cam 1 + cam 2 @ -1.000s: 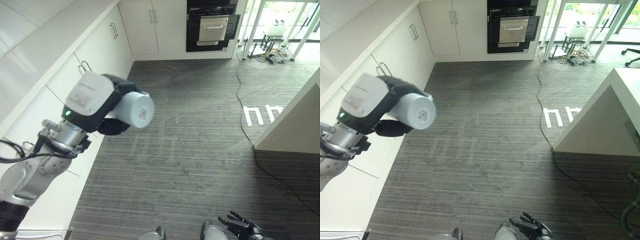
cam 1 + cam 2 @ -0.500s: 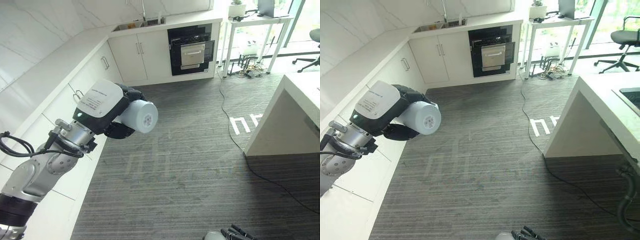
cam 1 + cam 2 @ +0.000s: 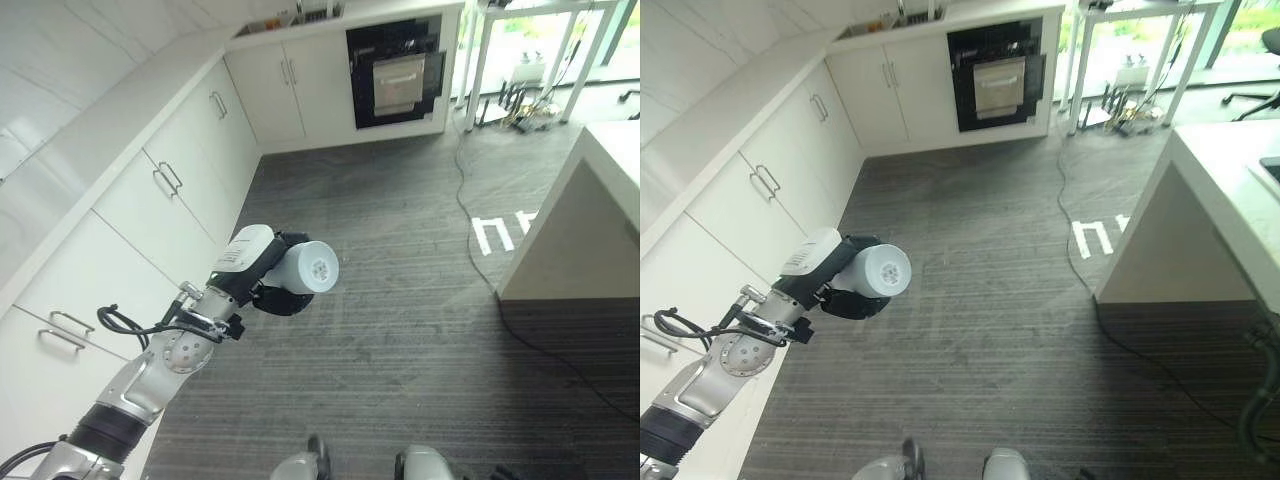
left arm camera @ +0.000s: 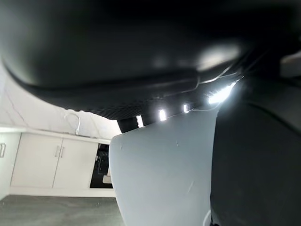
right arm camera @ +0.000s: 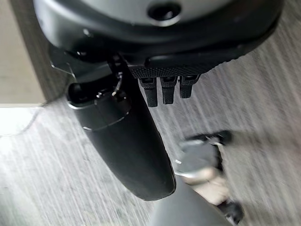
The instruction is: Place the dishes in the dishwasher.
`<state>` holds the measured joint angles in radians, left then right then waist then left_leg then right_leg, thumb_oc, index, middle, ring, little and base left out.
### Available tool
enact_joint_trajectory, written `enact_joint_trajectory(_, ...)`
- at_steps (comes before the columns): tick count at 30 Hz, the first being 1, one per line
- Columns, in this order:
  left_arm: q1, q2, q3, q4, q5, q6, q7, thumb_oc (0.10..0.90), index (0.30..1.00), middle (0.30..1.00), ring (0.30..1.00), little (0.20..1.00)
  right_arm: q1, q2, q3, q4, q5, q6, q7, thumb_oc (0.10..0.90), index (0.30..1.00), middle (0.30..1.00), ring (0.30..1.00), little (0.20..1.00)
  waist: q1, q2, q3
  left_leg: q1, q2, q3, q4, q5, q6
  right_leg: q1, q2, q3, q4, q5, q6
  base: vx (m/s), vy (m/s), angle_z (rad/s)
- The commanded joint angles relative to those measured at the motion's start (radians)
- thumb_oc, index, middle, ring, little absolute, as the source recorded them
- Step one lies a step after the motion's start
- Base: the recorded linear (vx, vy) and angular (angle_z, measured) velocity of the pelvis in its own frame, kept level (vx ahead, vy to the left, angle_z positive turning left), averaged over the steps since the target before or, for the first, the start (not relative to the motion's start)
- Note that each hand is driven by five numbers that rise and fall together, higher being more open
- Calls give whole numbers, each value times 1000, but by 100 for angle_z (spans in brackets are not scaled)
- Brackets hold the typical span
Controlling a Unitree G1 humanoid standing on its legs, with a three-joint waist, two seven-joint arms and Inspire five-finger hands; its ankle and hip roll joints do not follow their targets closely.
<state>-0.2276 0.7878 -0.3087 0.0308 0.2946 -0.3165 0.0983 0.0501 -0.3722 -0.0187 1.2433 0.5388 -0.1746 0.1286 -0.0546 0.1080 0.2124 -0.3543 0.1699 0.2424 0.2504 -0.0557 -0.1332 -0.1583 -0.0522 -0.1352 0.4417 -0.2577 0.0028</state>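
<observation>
The left hand [image 3: 272, 290] had its dark fingers curled round a pale cup [image 3: 305, 268], held sideways above the floor [image 3: 400, 280] beside the cabinets [image 3: 180, 180], which looked light, rigid and smooth, probably slippery, best gripped round its wall

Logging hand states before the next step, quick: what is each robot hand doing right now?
Left robot hand: closed around a pale cup, held out over the floor.
Right robot hand: fingers straight, open, holding nothing.
</observation>
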Motion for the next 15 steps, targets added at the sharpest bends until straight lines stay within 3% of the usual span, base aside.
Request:
enact_joint_trajectory(1, -142, 69, 157, -15, 40, -45, 30, 400, 300, 300, 300, 300, -18, -22, -17, -105, 32, -63, -54, 800, 900, 900, 900, 900, -5, -31, -53, -7, -32, 35, 50, 34, 58, 268, -25, -15, -142, -81, 101, 865, 425, -77)
enact_joint_trajectory(2, -134, 91, 167, 1, 23, -84, -12, 400, 300, 300, 300, 300, -9, -13, -35, -139, 35, -90, -66, 800, 900, 900, 900, 900, 13, -42, -80, 40, -94, 51, 50, -14, 98, 344, -39, -33, -142, -92, 119, 874, 393, -134)
enact_joint_trajectory(3, -127, 91, 165, 11, 14, -127, -37, 400, 300, 300, 300, 300, 10, 0, -44, -181, -11, -91, -87, 800, 900, 900, 900, 900, 0, -41, -87, 79, -109, 69, 50, -38, 117, 372, -43, -62, -142, -24, 133, 854, 419, -136)
enact_joint_trajectory(4, -137, 82, 132, 22, 23, -173, -57, 400, 300, 300, 300, 300, 41, 22, -48, -233, -42, -87, -125, 800, 900, 900, 900, 900, -24, -41, -79, 112, -151, 52, 50, -68, 153, 331, -35, -46, 2, 114, 165, 509, 336, -83)
enact_joint_trajectory(6, -171, 101, 78, 16, 24, -190, -59, 400, 300, 300, 300, 300, 48, 39, -40, -245, -23, -99, -133, 800, 900, 900, 900, 900, -44, -42, -67, 183, -195, 39, 50, -116, 196, 171, -41, -36, 218, 244, 210, 383, 289, 57)
enact_joint_trajectory(7, -187, 128, 71, -2, -2, -179, -47, 400, 300, 300, 300, 300, 43, 35, -31, -252, -19, -114, -107, 800, 900, 900, 900, 900, -56, -25, -53, 235, -194, 31, 50, -136, 197, 85, -60, -69, 221, 237, 195, 319, 146, 72)
enact_joint_trajectory(8, -198, 146, 78, -20, -24, -165, -45, 400, 300, 300, 300, 300, 41, 24, -24, -265, -21, -116, -82, 800, 900, 900, 900, 900, -70, -6, -41, 275, -187, 15, 50, -152, 188, 28, -74, -92, 171, 248, 179, 252, 30, 21)
enact_joint_trajectory(9, -203, 151, 81, -26, -30, -156, -49, 400, 300, 300, 300, 300, 43, 20, -22, -270, -21, -113, -73, 800, 900, 900, 900, 900, -76, -8, -36, 295, -190, 7, 50, -166, 186, 17, -84, -95, 132, 249, 178, 268, -133, -2)
enact_joint_trajectory(10, -214, 159, 91, -33, -40, -142, -64, 400, 300, 300, 300, 300, 49, 14, -18, -271, -14, -112, -60, 800, 900, 900, 900, 900, -86, -14, -34, 322, -185, -4, 50, -190, 176, 3, -118, -113, -33, 273, 172, 317, -263, -11)
enact_joint_trajectory(11, -225, 167, 90, -45, -45, -125, -81, 400, 300, 300, 300, 300, 53, 15, -23, -255, 4, -111, -43, 800, 900, 900, 900, 900, -97, -32, -34, 351, -192, -7, 50, -224, 170, -13, -168, -101, -142, 321, 190, 381, -392, -15)
enact_joint_trajectory(13, -245, 190, 76, -42, -62, -126, -100, 400, 300, 300, 300, 300, 46, 29, -37, -228, 23, -118, -4, 800, 900, 900, 900, 900, -102, -67, -36, 386, -206, 8, 50, -266, 161, -138, -267, -27, -142, 318, 229, 360, -405, 95)
enact_joint_trajectory(15, -245, 217, 74, -24, -64, -162, -108, 400, 300, 300, 300, 300, 44, 45, -50, -220, 19, -109, -1, 800, 900, 900, 900, 900, -94, -75, -45, 401, -189, 28, 50, -283, 154, -169, -299, -6, -142, 319, 244, 380, -442, 14)
